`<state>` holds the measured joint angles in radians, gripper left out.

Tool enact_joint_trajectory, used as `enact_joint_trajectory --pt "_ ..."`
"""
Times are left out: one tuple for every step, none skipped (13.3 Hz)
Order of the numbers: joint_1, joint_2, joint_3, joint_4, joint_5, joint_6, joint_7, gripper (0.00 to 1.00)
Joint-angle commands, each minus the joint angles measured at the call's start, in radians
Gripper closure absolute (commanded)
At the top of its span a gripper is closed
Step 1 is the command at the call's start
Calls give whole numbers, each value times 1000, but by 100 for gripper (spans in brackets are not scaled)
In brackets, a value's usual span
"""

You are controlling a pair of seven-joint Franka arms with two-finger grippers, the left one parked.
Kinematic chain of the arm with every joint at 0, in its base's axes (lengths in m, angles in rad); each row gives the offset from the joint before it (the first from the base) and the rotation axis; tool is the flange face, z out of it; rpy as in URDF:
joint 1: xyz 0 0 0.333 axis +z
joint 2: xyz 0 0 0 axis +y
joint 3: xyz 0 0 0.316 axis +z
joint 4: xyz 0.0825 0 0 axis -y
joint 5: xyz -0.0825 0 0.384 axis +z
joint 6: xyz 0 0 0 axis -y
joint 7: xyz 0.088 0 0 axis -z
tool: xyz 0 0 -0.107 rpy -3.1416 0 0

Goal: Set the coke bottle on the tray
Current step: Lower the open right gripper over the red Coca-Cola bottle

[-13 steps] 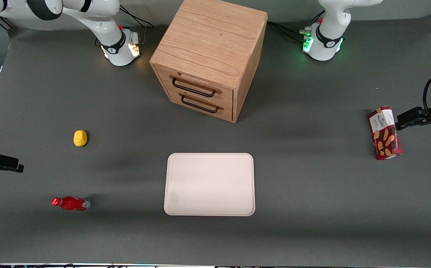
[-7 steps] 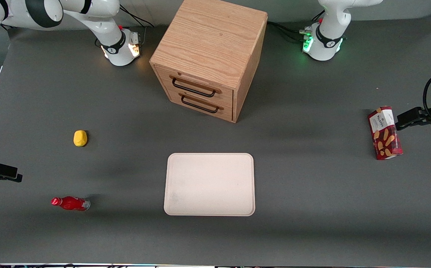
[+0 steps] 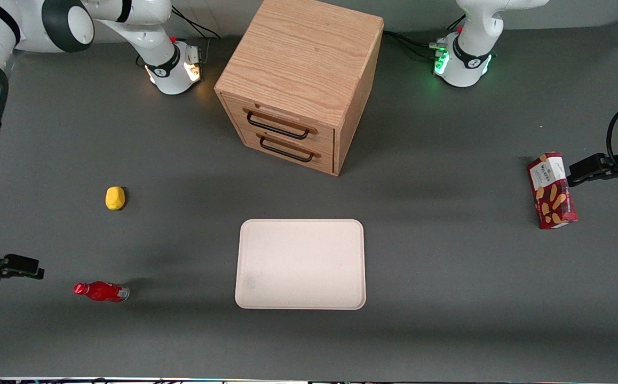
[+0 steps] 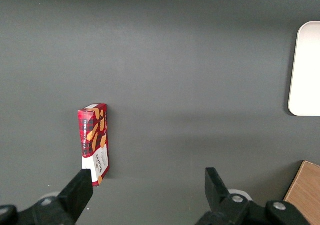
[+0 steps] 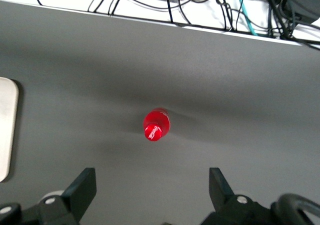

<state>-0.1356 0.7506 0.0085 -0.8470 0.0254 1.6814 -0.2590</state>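
I see the gripper (image 5: 150,192) spread wide, high above the upright coke bottle (image 5: 156,124) near the table's (image 3: 448,298) front edge; the tray (image 3: 301,264) sits mid-table.

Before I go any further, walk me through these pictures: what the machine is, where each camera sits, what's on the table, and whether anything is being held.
These show two white Franka robot arms bolted at the table's far edge. One picture looks down at the table from the front; the other two come from cameras on each arm's wrist.

On the grey table stand a wooden two-drawer cabinet and, nearer the front camera, a cream-pink tray. Toward the working arm's end are a yellow lump and a small red coke bottle; the wrist picture looks down on its cap, so it seems to stand upright. Toward the parked arm's end is a dark-red snack box.

The working gripper hovers beside the bottle, jaws open. Nothing is held, and the bottle is not yet on the tray.
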Motion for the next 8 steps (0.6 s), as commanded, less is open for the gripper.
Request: enact_joint_trajectory --pt "-9 58 8 31 -2 18 -25 0" --pt "-9 71 8 25 -2 32 -26 0" --pt "-9 79 8 7 -2 41 -25 0" --pt "-7 81 8 -16 -5 44 -28 0" --pt "-7 82 7 -42 -5 56 -26 0" --pt "-6 82 7 -72 -7 95 -26 0" --pt "-2 81 7 -102 -8 128 -26 0" --pt "-1 81 7 -131 -9 165 -26 0"
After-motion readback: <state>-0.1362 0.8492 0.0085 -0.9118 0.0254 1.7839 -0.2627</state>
